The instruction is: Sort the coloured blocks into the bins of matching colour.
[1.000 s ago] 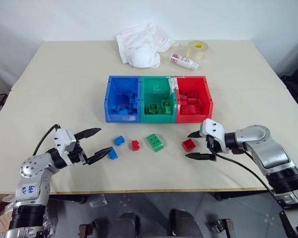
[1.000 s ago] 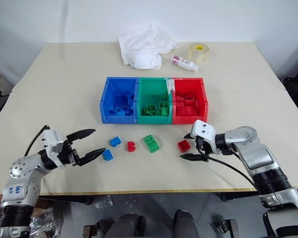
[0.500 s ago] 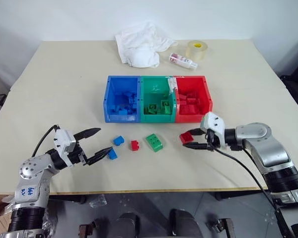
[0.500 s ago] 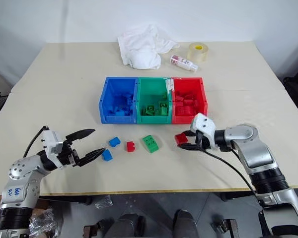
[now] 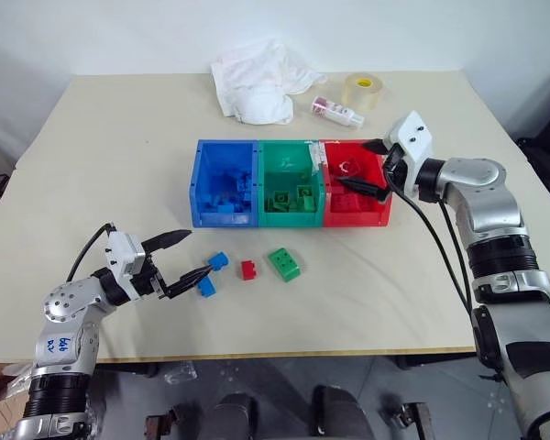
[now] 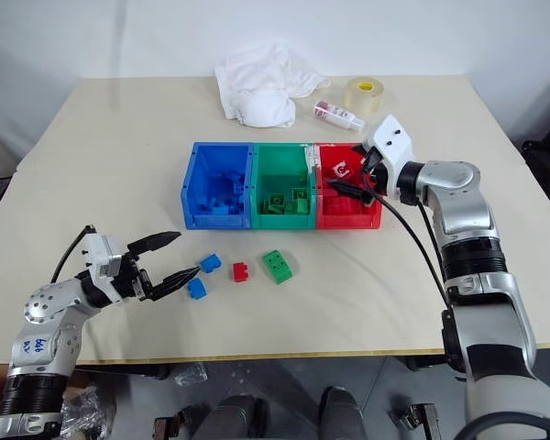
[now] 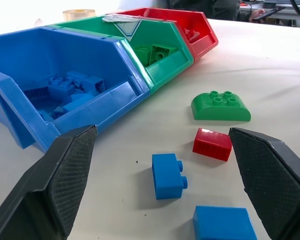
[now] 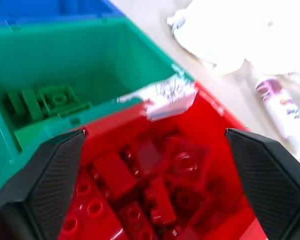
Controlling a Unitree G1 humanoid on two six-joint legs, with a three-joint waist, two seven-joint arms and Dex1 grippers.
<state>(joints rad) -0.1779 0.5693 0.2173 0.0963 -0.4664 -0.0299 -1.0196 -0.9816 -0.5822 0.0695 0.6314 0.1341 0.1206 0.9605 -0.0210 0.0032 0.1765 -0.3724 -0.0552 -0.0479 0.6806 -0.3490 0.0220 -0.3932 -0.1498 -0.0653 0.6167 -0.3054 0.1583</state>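
Note:
Three joined bins stand mid-table: blue (image 5: pixel 225 218), green (image 5: pixel 291 217) and red (image 5: pixel 356 217), each holding several blocks of its own colour. My right gripper (image 5: pixel 362 165) hovers open over the red bin (image 8: pixel 200 125), with nothing between its fingers. In front of the bins lie two blue blocks (image 5: pixel 219 259) (image 5: pixel 207 286), a red block (image 5: pixel 248 269) and a green block (image 5: pixel 284 264). My left gripper (image 5: pixel 195 255) is open and level just left of the blue blocks. The left wrist view shows a blue block (image 7: pixel 168 176), the red block (image 7: pixel 212 144) and the green block (image 7: pixel 221 106) ahead.
At the back of the table lie a crumpled white cloth (image 5: pixel 257 92), a small bottle (image 5: pixel 337 112) and a tape roll (image 5: pixel 362 90). The table's front edge runs close below my left gripper.
My right gripper shut on the red block at the front right, carried it up and back over the red bin, then opened; that block is gone from the table. The left gripper stayed put.

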